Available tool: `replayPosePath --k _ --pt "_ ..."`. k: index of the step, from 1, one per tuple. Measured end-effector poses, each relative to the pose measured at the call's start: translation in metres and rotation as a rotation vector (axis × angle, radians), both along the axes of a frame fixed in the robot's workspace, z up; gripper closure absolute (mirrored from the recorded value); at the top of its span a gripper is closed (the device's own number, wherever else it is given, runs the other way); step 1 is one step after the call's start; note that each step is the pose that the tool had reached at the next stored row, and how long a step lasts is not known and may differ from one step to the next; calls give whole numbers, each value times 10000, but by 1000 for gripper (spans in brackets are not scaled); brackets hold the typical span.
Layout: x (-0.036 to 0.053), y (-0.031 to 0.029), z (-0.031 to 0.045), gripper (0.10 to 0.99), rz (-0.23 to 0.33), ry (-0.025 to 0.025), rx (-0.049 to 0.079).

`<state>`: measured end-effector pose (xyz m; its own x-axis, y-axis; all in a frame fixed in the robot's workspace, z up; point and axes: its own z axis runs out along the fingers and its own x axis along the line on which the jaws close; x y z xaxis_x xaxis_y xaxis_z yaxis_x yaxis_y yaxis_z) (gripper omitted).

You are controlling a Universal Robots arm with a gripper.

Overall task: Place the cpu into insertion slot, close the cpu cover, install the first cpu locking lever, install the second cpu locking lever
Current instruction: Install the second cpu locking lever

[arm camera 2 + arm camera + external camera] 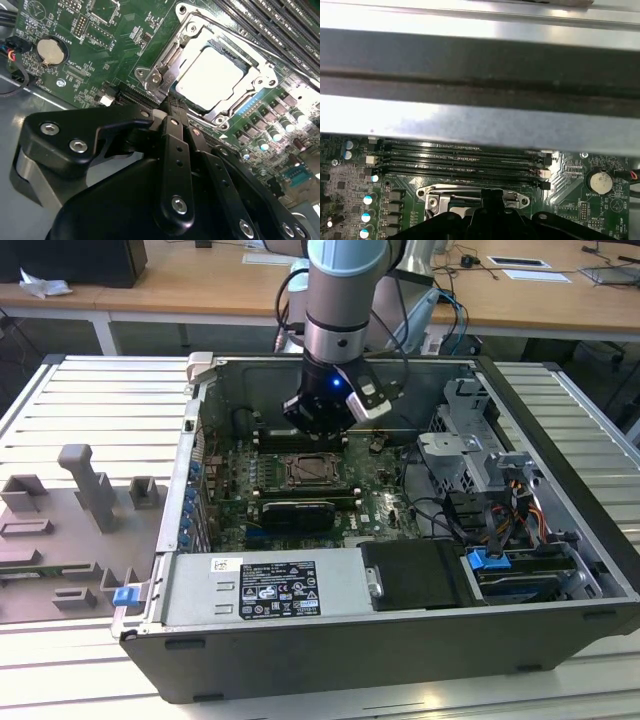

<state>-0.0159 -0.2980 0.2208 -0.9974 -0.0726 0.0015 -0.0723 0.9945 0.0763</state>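
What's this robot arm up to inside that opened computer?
It is fitting a processor. The gripper hovers right at the edge of the insertion slot on the green board. The cpu already lies in the slot, with the cpu cover closed down around it. The gripper holds nothing I can see.

Silvery cpu (212,75), green circuit board (100,55)

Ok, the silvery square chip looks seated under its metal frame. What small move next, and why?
Probably ease the gripper slightly down toward the frame edge nearest it. The silvery-grey square cpu looks seated, the thin silvery metal cpu cover lies flat around it, and the gripper hangs just beside that edge.
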Motion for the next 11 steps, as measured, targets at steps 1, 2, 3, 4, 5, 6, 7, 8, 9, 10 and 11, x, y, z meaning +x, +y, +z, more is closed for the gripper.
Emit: replayPosePath --k 1,2,3,4,5,6,7,8,9,10,11 --pt "0 0 57 980 -1 0 0" --pt "0 -4 65 980 2 -1 3" --pt "-1 -21 65 980 1 -1 1" --pt "-4 -50 64 980 0 0 1" --pt "-6 -75 62 980 1 0 0" --pt "-8 -113 60 980 1 0 0" --pt "-11 -160 59 980 0 0 0" --pt "-11 -210 58 980 0 -1 2" --pt "-10 -231 58 980 1 -1 2" --pt "-11 -241 70 980 1 1 -2" --pt "-11 -243 87 980 -1 0 -1"
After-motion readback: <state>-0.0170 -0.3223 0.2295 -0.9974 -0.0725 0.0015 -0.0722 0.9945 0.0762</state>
